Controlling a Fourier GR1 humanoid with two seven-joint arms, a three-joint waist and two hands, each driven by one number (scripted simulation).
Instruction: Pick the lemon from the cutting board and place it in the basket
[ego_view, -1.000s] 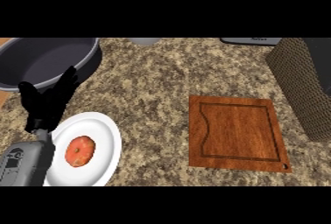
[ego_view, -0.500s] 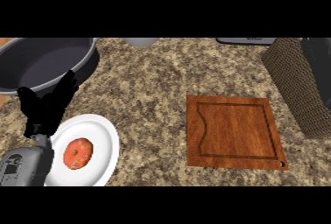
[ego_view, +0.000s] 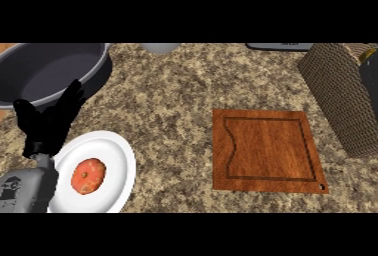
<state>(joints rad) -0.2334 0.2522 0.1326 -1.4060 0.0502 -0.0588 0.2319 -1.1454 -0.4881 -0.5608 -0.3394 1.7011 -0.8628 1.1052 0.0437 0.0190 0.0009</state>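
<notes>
Resting left hand (ego_view: 44, 132), fingers (ego_view: 69, 102) far from basket (ego_view: 341, 95)

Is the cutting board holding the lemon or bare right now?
Bare. The cutting board shows only wood grain and its groove; no lemon on it. An orange-red fruit-like thing is on the white plate, and a bit of something yellow shows at the basket.

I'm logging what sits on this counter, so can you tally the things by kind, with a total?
Plates: 1, white plate
Round orange-red food: 1, on the plate
Cutting boards: 1, wooden board
Pots: 1, grey pot
Baskets: 1, woven basket
Total: 5
No lemon shows on the board. Two cut-off things at the top edge and the bit of yellow at the basket are left out.
</notes>
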